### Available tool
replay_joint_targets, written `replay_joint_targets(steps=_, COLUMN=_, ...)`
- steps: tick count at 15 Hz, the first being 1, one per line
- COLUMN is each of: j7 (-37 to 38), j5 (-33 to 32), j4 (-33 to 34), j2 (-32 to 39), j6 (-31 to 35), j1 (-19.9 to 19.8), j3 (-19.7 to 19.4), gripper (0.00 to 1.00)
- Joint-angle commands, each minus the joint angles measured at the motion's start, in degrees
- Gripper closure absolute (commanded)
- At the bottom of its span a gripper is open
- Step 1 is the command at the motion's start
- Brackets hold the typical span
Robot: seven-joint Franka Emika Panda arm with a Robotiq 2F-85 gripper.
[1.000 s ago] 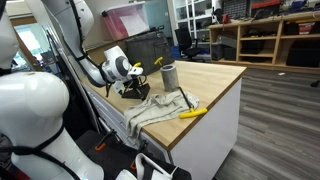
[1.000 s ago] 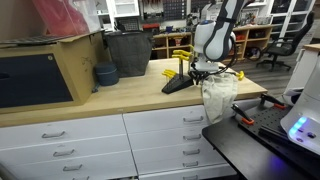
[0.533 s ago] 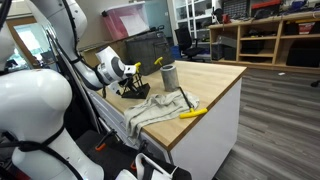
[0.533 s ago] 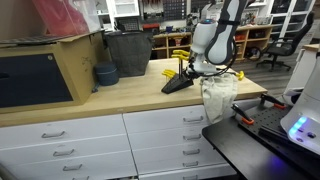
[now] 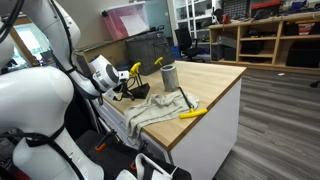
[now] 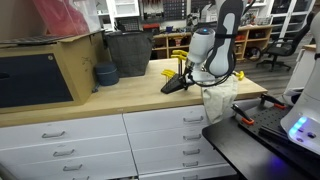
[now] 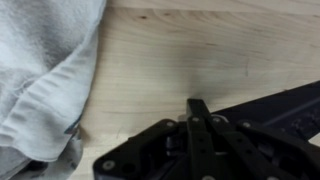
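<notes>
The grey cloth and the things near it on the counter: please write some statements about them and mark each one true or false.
1. The grey cloth hangs over the edge of the wooden counter. True.
2. The metal cup lies on its side. False: it stands upright behind the cloth.
3. The gripper clamps the grey cloth. False: in the wrist view its tips show against bare wood, apart from the cloth.
4. A blue bowl stands beside a dark bin. True.
5. The counter has an open shelf below. False: it has closed drawers.
</notes>
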Motion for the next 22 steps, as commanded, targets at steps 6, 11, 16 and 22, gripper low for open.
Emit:
replay_joint_targets(steps=6, j7=-9.6, j5=19.6, j4=-1.6, j2=11.4, j6=6.3, j1=15.4, j3=-11.2, gripper=1.0)
replay_joint_targets(steps=11, j7=-19.6, j5=37.9, j4=2.0, j2=19.5, j6=5.0, j1=22.7, j3=-13.8, gripper=1.0)
replay_joint_targets(steps=16, j7=-27.4, j5=53.7, j4=7.6, j2=24.9, j6=5.0, j1=23.3, j3=-12.0, gripper=1.0)
replay_joint_targets(steps=22, j7=-26.5, j5=57.1, j4=11.6, j2=27.0, j6=4.3, j1=22.1, j3=-10.7, gripper=1.0)
